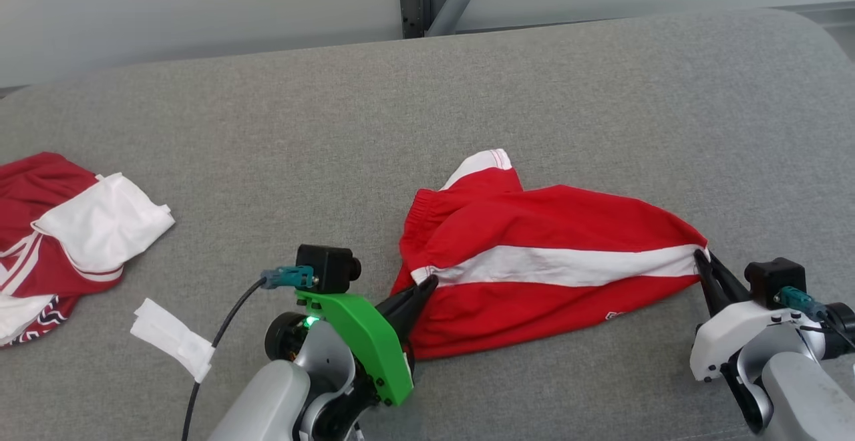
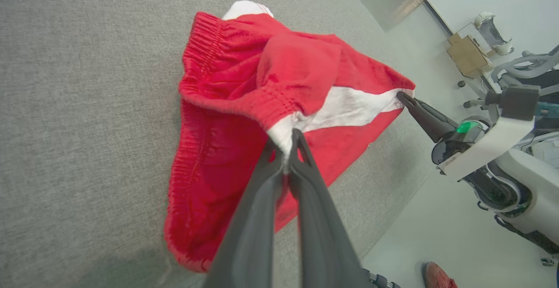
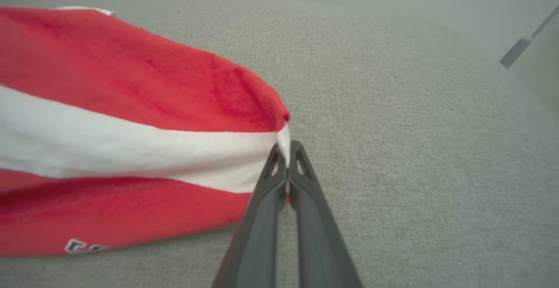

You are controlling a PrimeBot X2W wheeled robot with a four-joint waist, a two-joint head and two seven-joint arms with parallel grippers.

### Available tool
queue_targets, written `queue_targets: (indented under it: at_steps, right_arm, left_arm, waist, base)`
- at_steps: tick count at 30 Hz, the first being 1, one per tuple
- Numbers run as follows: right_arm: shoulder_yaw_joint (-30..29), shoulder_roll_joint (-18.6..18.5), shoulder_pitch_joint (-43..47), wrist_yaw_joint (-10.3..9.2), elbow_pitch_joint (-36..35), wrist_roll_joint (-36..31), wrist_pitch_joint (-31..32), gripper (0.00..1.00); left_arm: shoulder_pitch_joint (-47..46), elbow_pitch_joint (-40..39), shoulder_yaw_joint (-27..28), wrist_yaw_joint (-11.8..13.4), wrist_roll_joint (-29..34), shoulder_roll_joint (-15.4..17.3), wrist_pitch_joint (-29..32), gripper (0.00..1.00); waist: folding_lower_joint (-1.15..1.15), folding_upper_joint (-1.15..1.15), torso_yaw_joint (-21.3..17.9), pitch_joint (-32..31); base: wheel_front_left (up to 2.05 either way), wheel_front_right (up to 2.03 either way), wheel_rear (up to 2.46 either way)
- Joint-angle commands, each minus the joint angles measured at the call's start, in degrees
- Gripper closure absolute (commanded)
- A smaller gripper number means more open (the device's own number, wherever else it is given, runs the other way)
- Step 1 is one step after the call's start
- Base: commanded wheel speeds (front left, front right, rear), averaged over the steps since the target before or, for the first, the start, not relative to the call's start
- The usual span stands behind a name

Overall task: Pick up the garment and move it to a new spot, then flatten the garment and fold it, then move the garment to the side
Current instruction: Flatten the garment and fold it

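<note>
While the left gripper (image 1: 427, 285) was clamped shut on the white stripe at the waistband end of the garment (image 1: 534, 254), the right gripper (image 1: 701, 258) was pinched closed on the same stripe at the opposite hem. The red shorts were held stretched between them on the grey worktop (image 1: 401, 107). Their long axis was laid left to right across the head view, with the waistband toward the robot's left. A heap of red-and-white clothes (image 1: 60, 227) was seen well apart at the far left.
</note>
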Motion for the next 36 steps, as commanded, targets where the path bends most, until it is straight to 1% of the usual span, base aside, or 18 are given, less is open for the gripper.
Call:
queue_targets:
  at_steps: [1,4,6,9,13,16,20,27,29,30,33,36]
  right_arm:
    - [0.1,-0.4,-0.08,-0.02,-0.54,0.72,-0.21,1.0]
    - [1.07,-1.12,-1.53,-0.02,-2.29,3.78,-0.21,1.0]
    - [3.09,-1.42,-2.7,-0.02,-3.37,8.27,0.72,1.0]
    - [6.54,-4.35,-5.74,-0.02,-7.32,15.69,4.06,1.0]
    - [8.88,-8.76,-10.65,-0.02,-13.78,24.92,8.65,1.0]
    - [8.87,-11.53,-14.92,-0.02,-17.54,30.72,11.36,1.0]
    - [7.92,-14.2,-20.39,-0.02,-20.7,37.05,13.22,1.0]
    - [6.2,-17.56,-29.49,-0.02,-24.51,42.7,14.64,1.0]
    - [5.88,-18.33,-31.29,-0.02,-24.89,42.63,14.91,1.0]
    - [5.88,-18.33,-31.29,-0.02,-24.89,42.63,14.91,1.0]
    - [8.84,-18.51,-32.81,-0.02,-24.88,42.48,18.17,1.0]
    - [10.87,-17.66,-34.69,-0.02,-23.83,42.34,19.11,1.0]
  left_arm:
    - [-0.24,-0.41,0.31,-0.16,-0.23,0.11,0.01,1.0]
    - [-1.37,-2.39,1.56,-0.28,-3.14,0.19,1.01,1.0]
    - [-2.63,-3.89,2.57,-0.35,-4.76,0.89,1.97,1.0]
    - [-4.63,-5.71,4.63,-0.6,-8.15,2.07,3.42,1.0]
    - [-9.38,-8.03,6.84,-0.84,-12.03,3.86,5.09,1.0]
    - [-14.14,-11.38,6.13,-0.85,-14.49,6.97,5.83,1.0]
    - [-20.18,-12.81,5.96,-0.86,-17.59,10.7,5.29,1.0]
    - [-30.53,-13.39,4.9,-0.83,-22.04,15.17,3.77,1.0]
    - [-32.07,-12.5,5.19,-0.82,-24.9,15.43,3.88,1.0]
    - [-32.07,-12.5,5.19,-0.82,-24.9,15.43,3.88,1.0]
    - [-33.58,-9.92,3.42,-0.82,-25.97,17.16,6.07,1.0]
    - [-34.43,-6.94,2.6,-0.82,-28.68,16.9,6.83,1.0]
  waist:
    - [0.0,0.0,-0.09,-1.09]
    - [0.0,0.0,-0.28,-2.63]
    - [0.0,0.0,-0.58,-3.8]
    - [0.0,0.0,-1.22,-5.44]
    - [0.0,0.0,-2.12,-6.92]
    - [0.0,0.0,-2.67,-7.44]
    - [0.0,0.0,-3.06,-8.21]
    - [0.0,0.0,-3.5,-8.71]
    - [0.0,0.0,-3.74,-8.79]
    - [0.0,0.0,-3.74,-8.79]
    - [0.0,0.0,-4.23,-8.57]
    - [0.0,0.0,-4.71,-8.02]
  base:
    - [0.0,0.0,0.0]
    - [0.0,0.0,0.0]
    - [0.0,0.0,0.0]
    - [0.0,0.0,0.0]
    - [0.0,0.0,0.0]
    - [0.0,0.0,0.0]
    - [0.0,0.0,0.0]
    - [0.0,0.0,0.0]
    - [0.0,0.0,0.0]
    - [0.0,0.0,0.0]
    - [0.0,0.0,0.0]
    - [0.0,0.0,0.0]
